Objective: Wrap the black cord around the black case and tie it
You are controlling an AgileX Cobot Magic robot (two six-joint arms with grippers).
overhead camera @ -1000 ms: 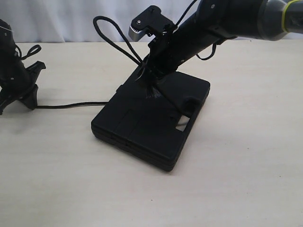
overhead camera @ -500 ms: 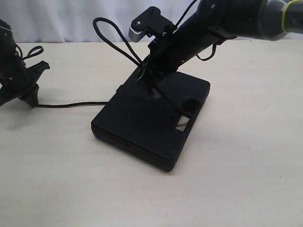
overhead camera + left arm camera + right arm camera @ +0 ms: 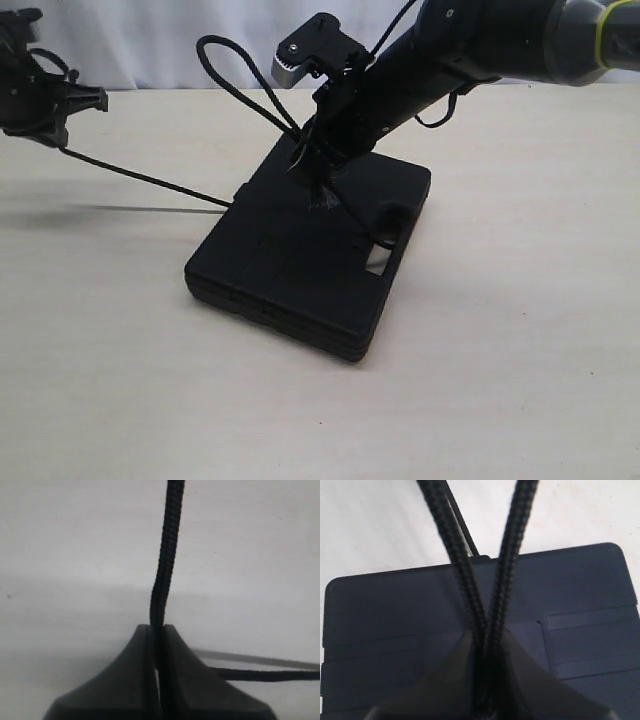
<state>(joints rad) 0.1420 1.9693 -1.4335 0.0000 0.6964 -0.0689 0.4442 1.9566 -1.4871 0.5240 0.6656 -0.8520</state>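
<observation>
The black case (image 3: 290, 270) lies flat on the table, its handle slot toward the right. My right gripper (image 3: 312, 162) hovers over the case's far part, shut on two strands of the black cord (image 3: 507, 545). The cord's loop (image 3: 225, 75) arches up and to the left, and its frayed end (image 3: 322, 198) hangs onto the case lid (image 3: 390, 600). My left gripper (image 3: 55, 135) is raised at the far left, shut on the cord (image 3: 167, 555). From there a strand (image 3: 150, 180) runs taut down to the case's left edge.
The pale wooden table (image 3: 500, 380) spreads around the case, with a white backdrop (image 3: 120, 40) behind. The right arm (image 3: 480, 45) reaches in from the upper right above the case.
My left gripper has risen and moved back, lifting the cord off the table and pulling it taut. The case has slid slightly left. The right gripper has kept its place.
</observation>
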